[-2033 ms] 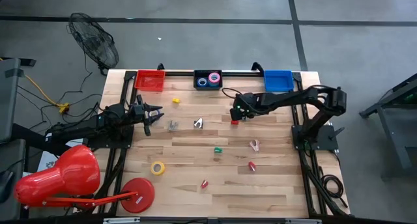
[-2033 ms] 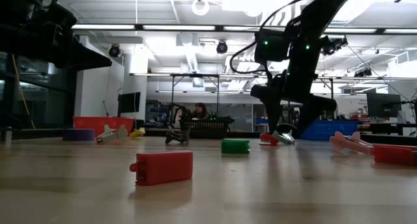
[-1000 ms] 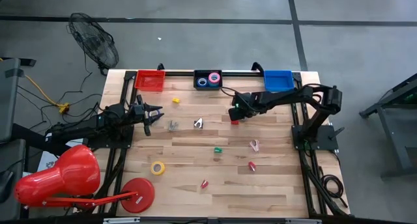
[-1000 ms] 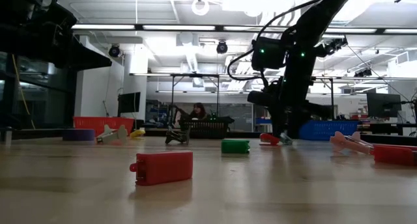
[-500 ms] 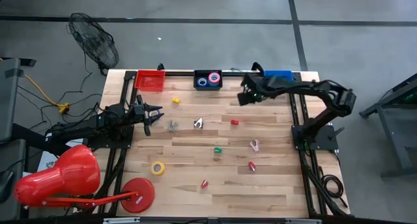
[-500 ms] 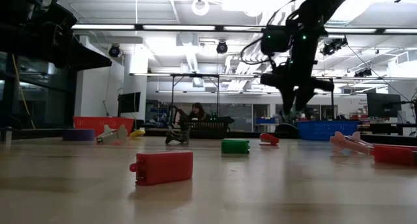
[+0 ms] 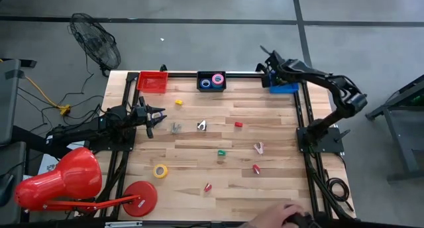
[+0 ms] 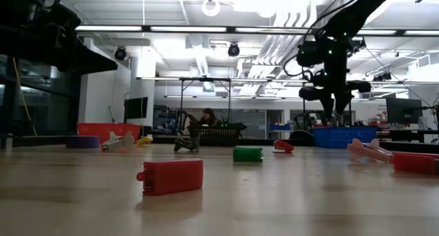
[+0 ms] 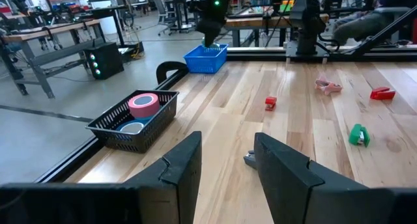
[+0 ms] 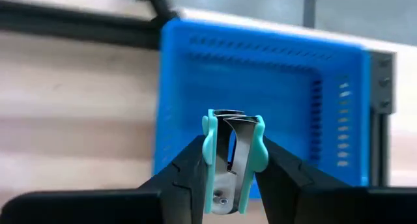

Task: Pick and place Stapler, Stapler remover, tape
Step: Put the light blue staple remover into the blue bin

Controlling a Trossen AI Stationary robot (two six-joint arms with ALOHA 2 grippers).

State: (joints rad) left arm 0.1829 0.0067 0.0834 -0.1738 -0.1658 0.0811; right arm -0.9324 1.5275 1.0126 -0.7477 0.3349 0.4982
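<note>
Over the wooden table [image 7: 199,168], a teal staple remover [image 10: 231,160] is clamped in the right gripper [image 10: 229,178] above the blue bin [image 10: 260,100]. The left gripper [image 9: 225,160] is held slightly parted, empty, near the table's left edge.

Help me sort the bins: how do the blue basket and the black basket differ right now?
The blue basket looks empty; the black basket holds tape rolls. The right gripper, shut on a teal staple remover, hovers over the blue one; nothing hangs over the black one. Both sit along the table's far edge.
</note>
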